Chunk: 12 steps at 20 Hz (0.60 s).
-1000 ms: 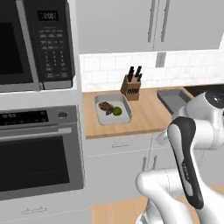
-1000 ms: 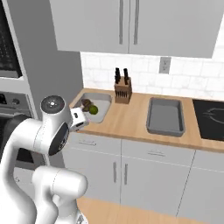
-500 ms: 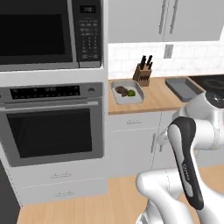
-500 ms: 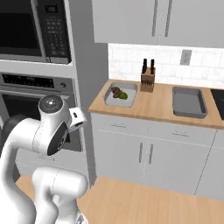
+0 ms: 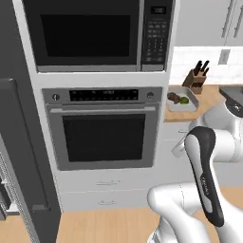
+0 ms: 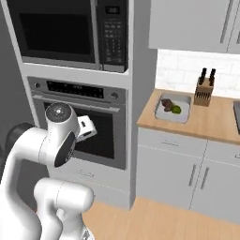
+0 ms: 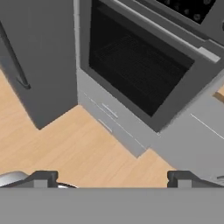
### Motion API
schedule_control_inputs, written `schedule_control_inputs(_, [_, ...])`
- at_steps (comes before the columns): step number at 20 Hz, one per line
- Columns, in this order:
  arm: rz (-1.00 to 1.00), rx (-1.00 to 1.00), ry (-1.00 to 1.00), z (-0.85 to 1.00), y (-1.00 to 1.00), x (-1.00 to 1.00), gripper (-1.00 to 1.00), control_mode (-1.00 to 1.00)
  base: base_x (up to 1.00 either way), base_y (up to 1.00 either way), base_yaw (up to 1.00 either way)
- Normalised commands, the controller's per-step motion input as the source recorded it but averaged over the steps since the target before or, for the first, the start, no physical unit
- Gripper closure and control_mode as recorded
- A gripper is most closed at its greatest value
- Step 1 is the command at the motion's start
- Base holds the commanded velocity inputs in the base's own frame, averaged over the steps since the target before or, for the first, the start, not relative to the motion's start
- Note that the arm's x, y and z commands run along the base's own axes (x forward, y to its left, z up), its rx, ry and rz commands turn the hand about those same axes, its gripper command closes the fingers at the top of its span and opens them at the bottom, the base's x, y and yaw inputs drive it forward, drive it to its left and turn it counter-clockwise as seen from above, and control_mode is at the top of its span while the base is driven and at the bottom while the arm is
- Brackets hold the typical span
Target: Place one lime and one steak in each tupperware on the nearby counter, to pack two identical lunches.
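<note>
The pincer [image 7: 111, 177] stood spread, its two dark fingertips [image 7: 41, 178] set wide apart at the bottom of the hand view with nothing between them. It hung in the air and looked down at the wooden floor [image 7: 65, 148] in front of the wall oven [image 7: 140, 70], whose dark glass door and the drawer front under it filled the upper part of that view; a grey fridge door [image 7: 39, 57] with a long handle stood just beside the oven. In the right base view the white wrist sat level with the oven door [image 6: 101, 133], the arm folded close to the robot's body.

Above the oven a black microwave [image 5: 95, 33] was built into the same tall white cabinet. Beyond that cabinet ran the counter [image 6: 206, 124], light-brown wood over white cabinet fronts. One tupperware [image 6: 174, 108] lay near the counter's end next to the tall cabinet, well apart from the pincer. Inside it a dark brown steak [image 6: 167, 104] lay touching or just beside a lime [image 6: 176, 109], the steak toward the oven side and the lime toward the far side. A wooden knife block [image 6: 203, 92] with dark handles stood near the tray, toward the counter's back edge against the white tiled wall. In the left base view the same tray [image 5: 182, 100] showed at the counter's end with the knife block [image 5: 195, 81] behind it, and a second grey tray's corner [image 5: 232, 92] was cut by the picture's edge.
</note>
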Motion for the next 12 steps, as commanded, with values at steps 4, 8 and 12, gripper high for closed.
schedule_control_inputs(4, [0.0,0.0,0.0,0.0,0.0,0.0,-1.0,1.0,0.0,1.0,0.45])
schedule_control_inputs(8, [0.0,0.0,0.0,0.0,0.0,0.0,-1.0,1.0,0.0,1.0,0.48])
schedule_control_inputs(12, [0.0,0.0,0.0,0.0,0.0,0.0,-1.0,1.0,-0.08,1.0,0.51])
